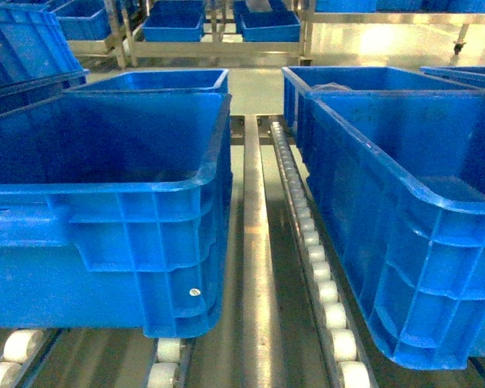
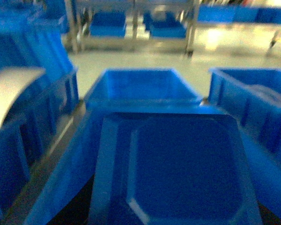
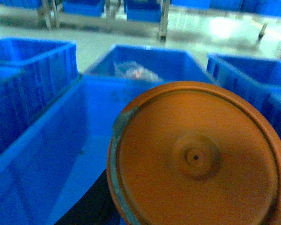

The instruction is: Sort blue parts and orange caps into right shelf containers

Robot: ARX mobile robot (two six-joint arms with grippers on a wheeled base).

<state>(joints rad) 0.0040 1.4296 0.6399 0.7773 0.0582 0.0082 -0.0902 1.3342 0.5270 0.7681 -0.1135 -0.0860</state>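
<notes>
Fingers unseen; orange cap (image 3: 196, 157) over crate (image 3: 47, 154).

Orange cap (image 3: 196, 157) over blue crate (image 3: 61, 154).

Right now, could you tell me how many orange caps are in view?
1: the orange cap close before the right wrist camera, over a blue crate. Crate floors are partly hidden, so more may lie unseen.
</notes>
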